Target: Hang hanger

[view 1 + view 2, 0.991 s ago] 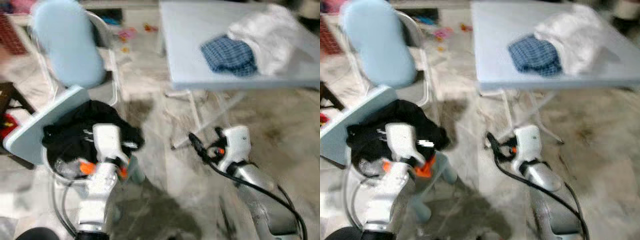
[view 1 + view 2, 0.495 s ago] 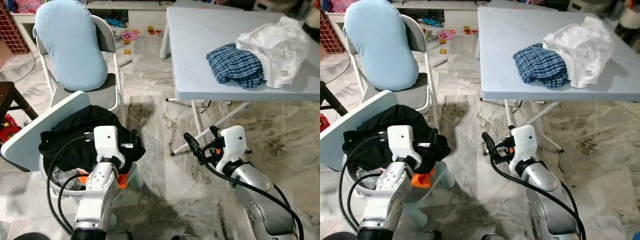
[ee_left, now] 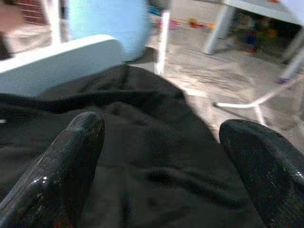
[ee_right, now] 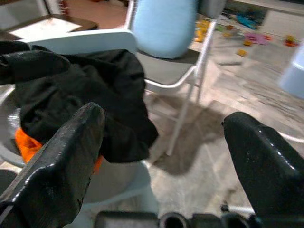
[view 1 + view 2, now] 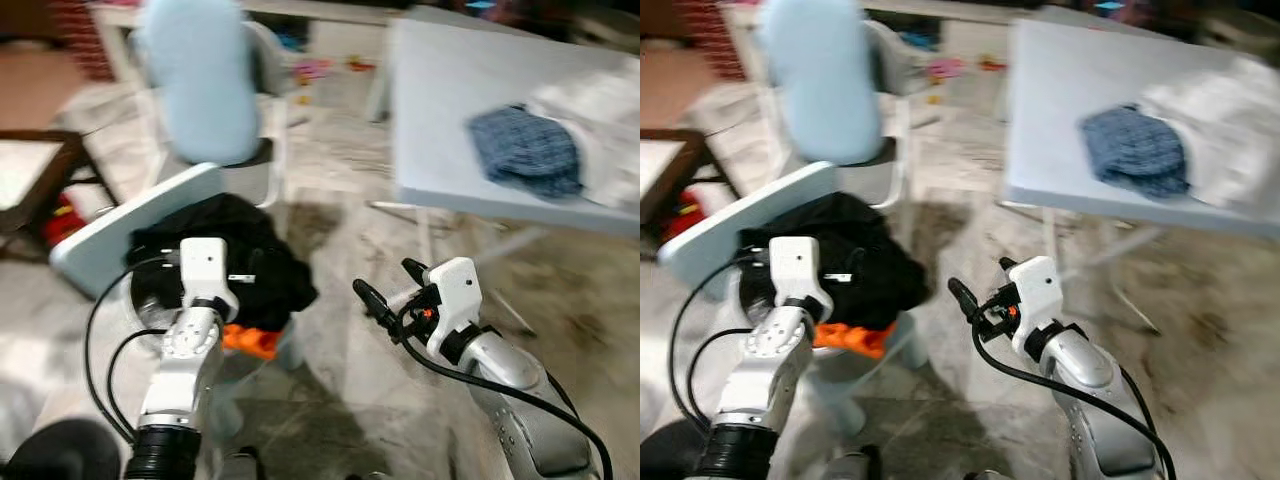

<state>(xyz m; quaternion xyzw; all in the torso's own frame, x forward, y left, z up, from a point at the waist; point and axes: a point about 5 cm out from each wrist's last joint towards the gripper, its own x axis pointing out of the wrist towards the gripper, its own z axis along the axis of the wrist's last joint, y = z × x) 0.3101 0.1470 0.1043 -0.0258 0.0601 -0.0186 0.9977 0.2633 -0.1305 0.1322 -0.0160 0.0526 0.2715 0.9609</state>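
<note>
My left end effector point(image 3: 161, 161): fingers spread apart and gripping nothing, held low over the black garment point(image 5: 235, 250), the dark cloth showing between my two fingertips.
My right end effector point(image 4: 166, 156): fingers wide apart and gripping nothing, hanging above the marble floor point(image 5: 330, 380) between the basket point(image 5: 855, 365) and the bench point(image 5: 470, 100).
Hanger: I cannot make one out; the head views are blurred.
Black garment: heaped over the rim of the pale basket, with something orange point(image 5: 250, 340) showing just below its edge.
Pale blue board point(image 5: 125, 235): tilted, leaning against the basket's far left side.
Chair point(image 5: 265, 100): behind the basket, a light blue cushion propped against its back.
Bench: at my front right, carrying a blue checked cloth point(image 5: 530, 150) near its front edge and a white cloth point(image 5: 600, 130) touching it toward the right edge.
</note>
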